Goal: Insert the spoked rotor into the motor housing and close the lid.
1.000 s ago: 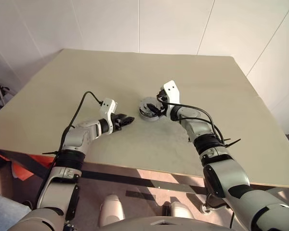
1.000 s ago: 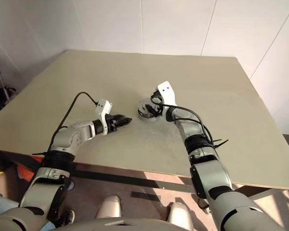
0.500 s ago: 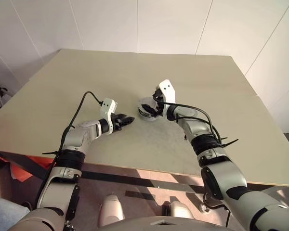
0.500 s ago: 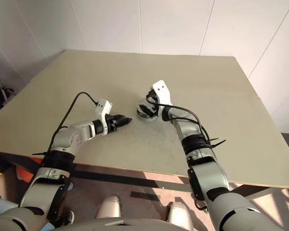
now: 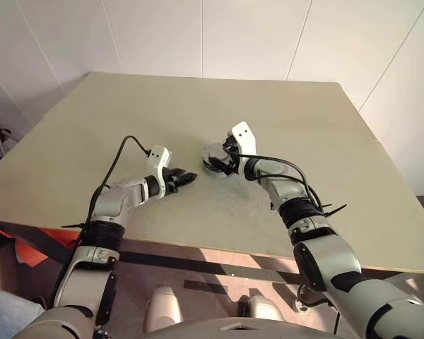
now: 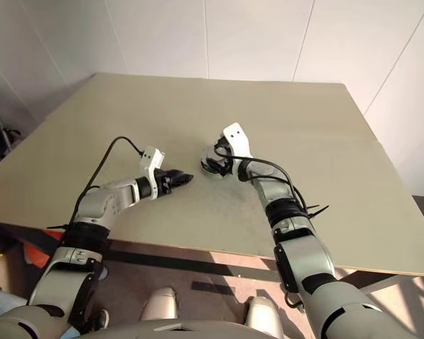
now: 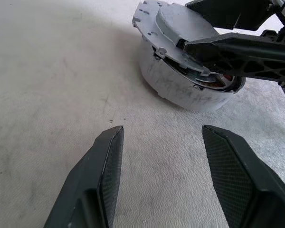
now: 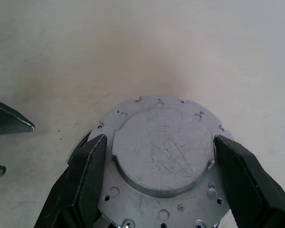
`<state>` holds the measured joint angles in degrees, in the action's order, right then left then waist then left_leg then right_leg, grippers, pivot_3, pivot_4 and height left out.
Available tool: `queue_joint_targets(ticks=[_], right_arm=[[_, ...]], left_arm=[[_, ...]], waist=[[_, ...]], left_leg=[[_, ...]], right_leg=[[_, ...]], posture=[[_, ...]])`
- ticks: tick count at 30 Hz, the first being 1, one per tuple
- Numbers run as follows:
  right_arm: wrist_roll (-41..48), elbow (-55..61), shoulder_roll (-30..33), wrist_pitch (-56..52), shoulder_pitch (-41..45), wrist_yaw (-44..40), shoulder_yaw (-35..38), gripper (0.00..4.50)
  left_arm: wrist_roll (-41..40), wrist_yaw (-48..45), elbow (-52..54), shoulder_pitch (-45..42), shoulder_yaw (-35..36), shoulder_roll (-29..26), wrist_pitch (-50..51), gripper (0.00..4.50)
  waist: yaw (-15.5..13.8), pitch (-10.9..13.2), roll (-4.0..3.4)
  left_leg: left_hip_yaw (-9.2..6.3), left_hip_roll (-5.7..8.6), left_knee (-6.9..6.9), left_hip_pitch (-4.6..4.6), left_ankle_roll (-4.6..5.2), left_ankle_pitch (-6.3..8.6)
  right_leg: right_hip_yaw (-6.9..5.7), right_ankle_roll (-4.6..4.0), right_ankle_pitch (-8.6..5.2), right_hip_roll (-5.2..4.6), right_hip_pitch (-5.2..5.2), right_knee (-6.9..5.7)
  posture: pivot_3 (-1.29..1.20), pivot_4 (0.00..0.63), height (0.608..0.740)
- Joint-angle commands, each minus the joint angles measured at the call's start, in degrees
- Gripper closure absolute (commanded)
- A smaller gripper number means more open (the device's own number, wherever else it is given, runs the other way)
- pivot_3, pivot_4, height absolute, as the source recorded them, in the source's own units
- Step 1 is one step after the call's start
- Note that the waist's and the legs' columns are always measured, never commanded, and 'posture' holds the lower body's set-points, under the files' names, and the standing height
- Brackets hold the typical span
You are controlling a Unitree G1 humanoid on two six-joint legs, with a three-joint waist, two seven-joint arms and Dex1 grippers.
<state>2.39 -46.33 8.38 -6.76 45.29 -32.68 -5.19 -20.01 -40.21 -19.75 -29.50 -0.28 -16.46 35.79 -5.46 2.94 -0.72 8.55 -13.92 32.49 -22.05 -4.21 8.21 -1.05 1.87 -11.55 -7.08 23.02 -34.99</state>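
lid (image 8: 159, 156) | tilted on motor housing (image 7: 190, 92) | right hand (image 8: 156, 183) astride

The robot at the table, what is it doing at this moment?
Its right claw straddles the silver lid and holds it, tilted, on the motor housing. On one side a gap shows copper windings, so the lid is not yet seated. The left claw is open and empty, close by over the table.
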Motion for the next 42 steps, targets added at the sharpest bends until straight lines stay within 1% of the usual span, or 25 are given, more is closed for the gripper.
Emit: queue_joint_targets(ticks=[1, 7, 10, 11, 12, 16, 20, 23, 33, 42], right_arm=[[-0.3, -0.1, 0.4, 0.5, 1.8, 0.0, 0.5, 0.41], [-0.4, 0.2, 0.4, 0.3, 1.4, -0.7, 0.2, 0.41], [-0.7, 0.3, 0.6, 0.0, 0.9, -1.0, -0.1, 0.99], [-0.7, 0.8, 0.8, -0.2, 0.7, -1.1, -0.1, 1.28], [-0.7, 1.3, 1.0, -0.3, 0.5, -1.3, -0.1, 1.34], [-0.5, 4.9, 2.3, -1.8, -0.3, -2.4, 0.0, 1.34], [2.2, 11.4, 3.7, -6.6, -1.3, -4.8, 1.5, 1.34], [3.0, 13.9, 4.2, -9.0, -1.8, -5.3, 2.0, 1.34], [2.6, 16.0, 4.0, -11.6, -4.4, -5.8, 0.0, 1.34], [2.0, 16.0, 4.9, -12.1, -4.5, -5.9, -0.4, 1.34]], left_arm=[[-0.4, 0.1, 2.2, -0.7, 0.6, -0.2, 0.0, 1.73], [-0.3, 0.1, 2.1, -0.6, 0.7, -0.1, -0.1, 1.73], [-0.3, 0.1, 2.0, -0.7, 0.8, -0.2, -0.1, 1.73], [-0.4, 0.1, 2.0, -0.6, 0.9, -0.3, -0.1, 1.73], [-0.4, 0.1, 2.1, -0.6, 0.9, -0.4, -0.1, 1.73], [-0.5, -0.1, 2.2, -0.4, 1.1, -0.8, 0.1, 1.73], [-0.5, -0.1, 2.4, -0.1, 1.0, -0.9, 0.2, 1.73], [-0.5, -0.1, 2.4, 0.0, 0.8, -0.7, 0.3, 1.73], [-0.3, -0.3, 2.2, -0.2, 0.5, -0.6, 0.3, 1.73], [-0.3, -0.2, 2.5, 0.0, 0.5, -0.7, 0.4, 1.73]], waist=[[0.0, 0.0, 0.00], [0.0, 0.0, 0.00], [0.0, 0.0, 0.00], [0.0, 0.0, 0.00], [0.0, 0.0, 0.00], [-0.1, 0.0, 0.01], [-0.2, 0.0, 0.02], [-0.2, 0.0, 0.03], [-0.1, 0.0, 0.03], [-0.1, 0.0, 0.03]], left_leg=[[0.00, -0.01, -0.01, -0.01, 0.00, 0.00], [0.00, -0.01, -0.04, -0.02, 0.00, 0.00], [0.00, -0.01, -0.05, -0.02, 0.01, 0.00], [0.00, -0.01, -0.05, -0.02, 0.01, 0.01], [0.00, -0.01, -0.04, -0.02, 0.01, 0.01], [0.00, 0.00, -0.05, -0.04, 0.01, 0.01], [0.00, 0.00, -0.07, -0.09, 0.03, 0.02], [0.00, 0.00, -0.08, -0.11, 0.04, 0.02], [0.00, 0.00, -0.12, -0.08, 0.03, 0.02], [0.00, 0.00, -0.12, -0.08, 0.03, 0.02]], right_leg=[[0.00, 0.00, 0.00, 0.00, 0.01, 0.00], [-0.01, 0.00, 0.00, 0.00, 0.02, 0.03], [-0.02, 0.00, 0.00, 0.00, 0.02, 0.04], [-0.02, 0.00, 0.00, 0.00, 0.02, 0.04], [-0.02, 0.00, 0.00, 0.00, 0.01, 0.04], [-0.02, 0.00, 0.00, 0.00, 0.02, 0.06], [-0.04, 0.00, 0.00, 0.00, 0.01, 0.15], [-0.06, 0.00, 0.00, 0.00, 0.02, 0.18], [-0.05, 0.00, 0.00, 0.00, 0.04, 0.17], [-0.05, 0.00, 0.00, 0.00, 0.04, 0.17]], posture=[[0.00, 0.000, 0.740], [0.00, 0.000, 0.740], [0.00, 0.000, 0.740], [0.00, 0.000, 0.740], [0.00, 0.000, 0.740], [0.00, 0.000, 0.740], [0.00, 0.000, 0.740], [0.00, 0.000, 0.740], [0.00, 0.000, 0.740], [0.00, 0.000, 0.740]])
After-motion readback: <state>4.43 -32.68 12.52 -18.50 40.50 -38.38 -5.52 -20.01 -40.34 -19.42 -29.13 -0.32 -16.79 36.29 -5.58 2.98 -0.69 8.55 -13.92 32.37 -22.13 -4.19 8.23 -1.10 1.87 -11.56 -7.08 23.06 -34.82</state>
